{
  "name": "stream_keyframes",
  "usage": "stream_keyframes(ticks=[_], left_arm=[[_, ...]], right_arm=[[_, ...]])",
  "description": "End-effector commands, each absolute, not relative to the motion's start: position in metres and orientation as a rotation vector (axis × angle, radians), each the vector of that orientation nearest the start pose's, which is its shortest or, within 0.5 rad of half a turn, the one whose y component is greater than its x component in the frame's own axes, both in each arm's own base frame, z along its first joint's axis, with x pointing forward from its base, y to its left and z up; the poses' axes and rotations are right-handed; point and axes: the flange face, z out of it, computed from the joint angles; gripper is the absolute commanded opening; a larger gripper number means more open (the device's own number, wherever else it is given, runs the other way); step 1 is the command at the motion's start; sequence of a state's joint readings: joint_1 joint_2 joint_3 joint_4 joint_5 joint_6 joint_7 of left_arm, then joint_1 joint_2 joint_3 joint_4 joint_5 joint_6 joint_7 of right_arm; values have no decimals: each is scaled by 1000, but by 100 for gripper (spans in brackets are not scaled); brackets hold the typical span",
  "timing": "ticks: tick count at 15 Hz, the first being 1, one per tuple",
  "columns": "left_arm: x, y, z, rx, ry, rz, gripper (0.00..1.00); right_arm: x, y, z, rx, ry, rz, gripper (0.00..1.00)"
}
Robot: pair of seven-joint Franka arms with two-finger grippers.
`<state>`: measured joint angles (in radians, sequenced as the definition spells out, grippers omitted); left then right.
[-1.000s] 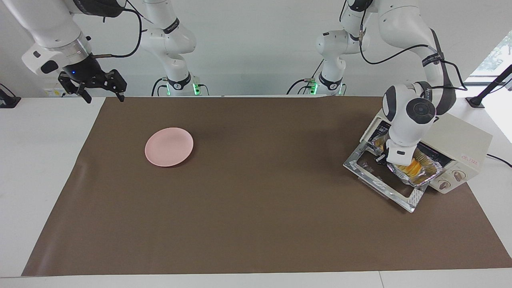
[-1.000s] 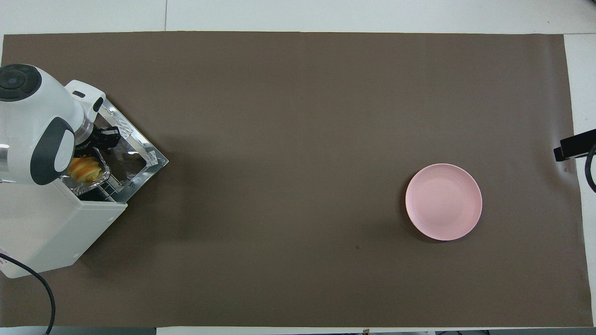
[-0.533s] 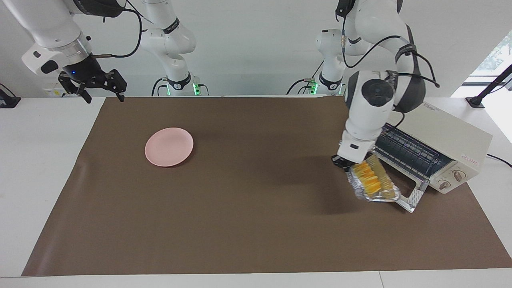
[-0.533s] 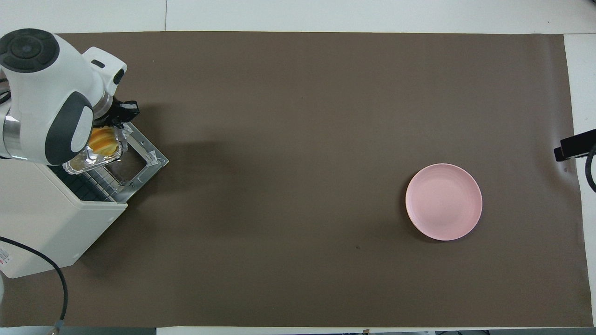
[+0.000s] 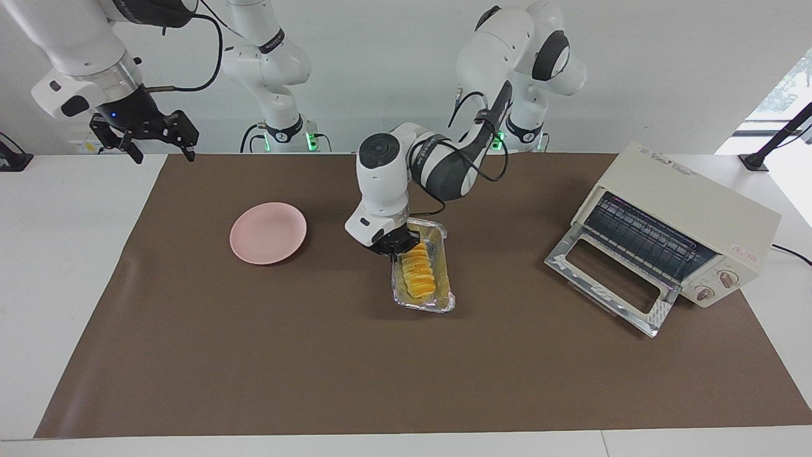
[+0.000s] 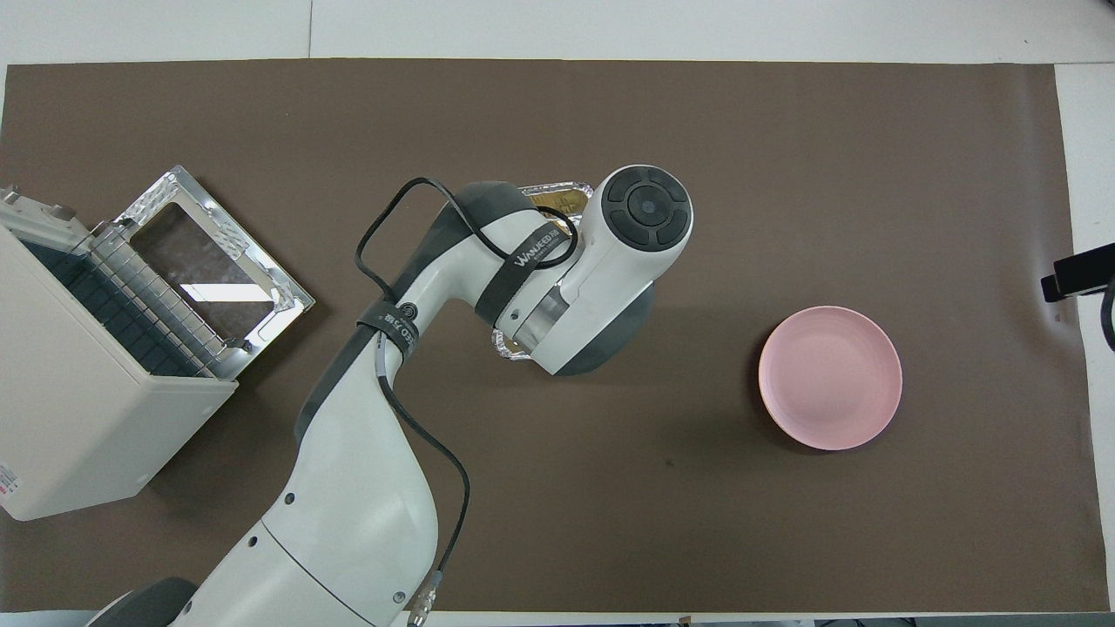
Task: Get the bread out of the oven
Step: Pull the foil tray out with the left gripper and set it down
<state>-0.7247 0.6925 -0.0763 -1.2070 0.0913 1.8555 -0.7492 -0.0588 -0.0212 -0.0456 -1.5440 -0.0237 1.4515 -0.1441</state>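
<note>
Foil tray (image 5: 424, 273) w/ bread (image 5: 418, 271) now just above mid brown mat (image 5: 317, 355), left gripper (image 5: 394, 246) jaws shut on tray; right gripper (image 5: 158, 141) jaws open.

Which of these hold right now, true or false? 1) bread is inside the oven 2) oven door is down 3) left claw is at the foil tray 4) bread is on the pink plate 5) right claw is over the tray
1) False. The bread lies in the foil tray, held just above the brown mat, between the oven and the pink plate.
2) True. The oven's door is dropped open, its rack bare.
3) True. The left claw is shut at the tray's long side nearer the pink plate.
4) False. The plate is empty.
5) False. The right claw waits, open, above the table's edge at the right arm's end.
</note>
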Motion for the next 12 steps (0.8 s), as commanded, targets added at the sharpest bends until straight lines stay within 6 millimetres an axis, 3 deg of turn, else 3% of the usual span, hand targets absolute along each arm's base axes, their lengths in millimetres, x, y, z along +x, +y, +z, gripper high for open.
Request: stream_keyframes(ticks=[1, 3, 5, 6, 7, 9, 12], left_arm=[[537, -499, 376, -3076, 43, 30, 100], [539, -495, 386, -3061, -23, 49, 100], [555, -469, 414, -3057, -110, 65, 100], [566, -446, 438, -3063, -158, 56, 100], [583, -403, 475, -3068, -251, 35, 100], [600, -316, 517, -3040, -285, 100, 100], [601, -214, 561, -3029, -126, 228, 100]], right_arm=[[526, -60, 639, -3148, -55, 126, 100], [526, -58, 639, -3150, -57, 127, 100], [527, -55, 639, -3151, -60, 122, 100], [528, -54, 640, -3152, -65, 110, 100], [529, -53, 640, -3154, -70, 98, 100], [534, -37, 636, -3157, -112, 71, 100], [555, 26, 618, -3170, -122, 16, 100]])
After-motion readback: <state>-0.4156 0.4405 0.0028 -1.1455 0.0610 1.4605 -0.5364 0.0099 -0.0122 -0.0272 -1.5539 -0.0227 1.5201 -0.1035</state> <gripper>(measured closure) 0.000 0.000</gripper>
